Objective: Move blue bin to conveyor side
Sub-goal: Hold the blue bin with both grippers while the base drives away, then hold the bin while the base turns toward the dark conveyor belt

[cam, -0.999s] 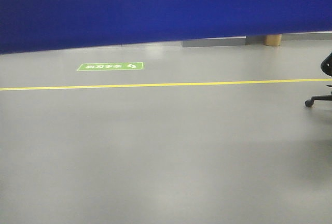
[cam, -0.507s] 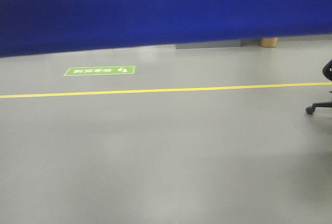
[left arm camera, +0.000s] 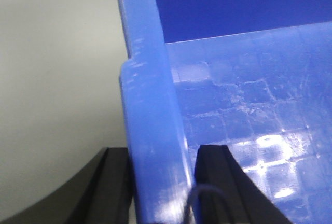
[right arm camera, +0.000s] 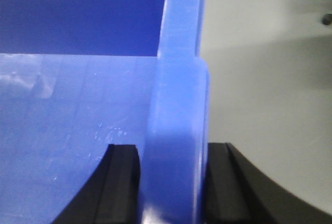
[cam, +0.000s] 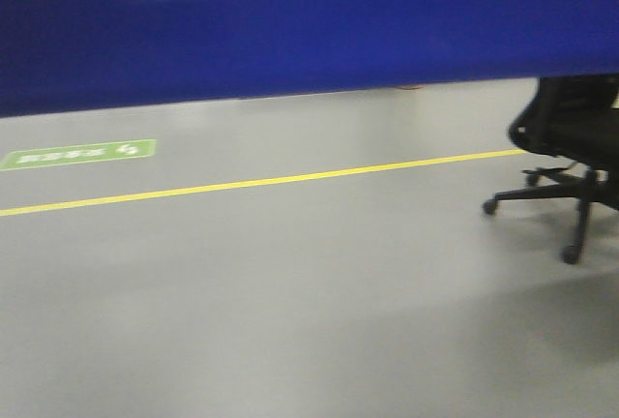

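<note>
The blue bin (cam: 290, 21) fills the top of the front view, held up off the grey floor. In the left wrist view my left gripper (left arm camera: 163, 157) is shut on the blue bin's thick left rim (left arm camera: 148, 110), with one black finger (left arm camera: 115, 182) outside the wall and the other inside, over the glossy bin floor. My right gripper (right arm camera: 174, 154) is shut the same way on the bin's right rim (right arm camera: 179, 89), its outer finger (right arm camera: 223, 182) hanging over the floor. The conveyor side is out of view.
Below the bin lies grey floor (cam: 290, 321) with a yellow line (cam: 242, 184) and a green floor sign (cam: 77, 154) at the left. A black office chair (cam: 571, 147) on castors stands at the right.
The front view has swung to the right: the green sign and yellow line slid left, and the office chair came well into view at the right. The bin stays across the top.
</note>
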{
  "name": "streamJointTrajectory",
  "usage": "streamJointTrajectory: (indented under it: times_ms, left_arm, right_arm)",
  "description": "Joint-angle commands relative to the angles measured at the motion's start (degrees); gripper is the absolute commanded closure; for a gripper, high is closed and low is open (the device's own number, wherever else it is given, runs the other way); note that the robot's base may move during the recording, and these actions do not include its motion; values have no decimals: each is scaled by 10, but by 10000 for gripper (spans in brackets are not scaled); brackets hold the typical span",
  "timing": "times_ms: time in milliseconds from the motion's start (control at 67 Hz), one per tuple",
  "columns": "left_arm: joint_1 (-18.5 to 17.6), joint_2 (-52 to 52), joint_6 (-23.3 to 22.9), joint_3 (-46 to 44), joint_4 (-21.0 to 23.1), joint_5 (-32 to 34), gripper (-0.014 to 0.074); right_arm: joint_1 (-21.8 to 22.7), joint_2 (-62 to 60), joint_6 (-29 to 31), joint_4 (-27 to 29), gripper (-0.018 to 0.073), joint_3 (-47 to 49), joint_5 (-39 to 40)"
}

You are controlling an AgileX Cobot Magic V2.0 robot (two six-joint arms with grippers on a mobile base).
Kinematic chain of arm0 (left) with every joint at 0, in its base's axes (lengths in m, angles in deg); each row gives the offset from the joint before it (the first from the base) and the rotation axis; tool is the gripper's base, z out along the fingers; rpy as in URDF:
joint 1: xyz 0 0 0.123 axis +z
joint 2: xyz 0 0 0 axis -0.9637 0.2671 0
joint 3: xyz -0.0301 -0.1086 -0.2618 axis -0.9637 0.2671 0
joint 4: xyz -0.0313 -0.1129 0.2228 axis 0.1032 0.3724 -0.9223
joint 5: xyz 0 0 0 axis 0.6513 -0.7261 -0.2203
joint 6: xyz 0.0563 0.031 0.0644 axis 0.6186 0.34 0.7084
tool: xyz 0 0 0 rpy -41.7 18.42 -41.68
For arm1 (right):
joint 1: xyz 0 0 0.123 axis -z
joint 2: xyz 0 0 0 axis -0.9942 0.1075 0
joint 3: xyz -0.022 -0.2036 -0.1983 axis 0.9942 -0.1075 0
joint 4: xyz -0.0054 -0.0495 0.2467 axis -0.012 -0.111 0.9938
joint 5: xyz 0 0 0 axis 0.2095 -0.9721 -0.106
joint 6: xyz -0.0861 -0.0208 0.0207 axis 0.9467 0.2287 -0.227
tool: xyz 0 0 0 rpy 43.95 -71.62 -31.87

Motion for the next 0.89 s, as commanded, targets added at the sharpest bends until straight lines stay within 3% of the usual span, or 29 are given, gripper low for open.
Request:
streamJointTrajectory:
  times_ms: [0, 880]
  left_arm:
    - [-1, -10, 10, -9, -23, 42, 605]
    - [-1, -10, 10, -9, -23, 42, 605]
  right_arm:
    - [4, -12, 11, -36, 637, 14, 56]
    - [4, -12, 11, -36, 637, 14, 60]
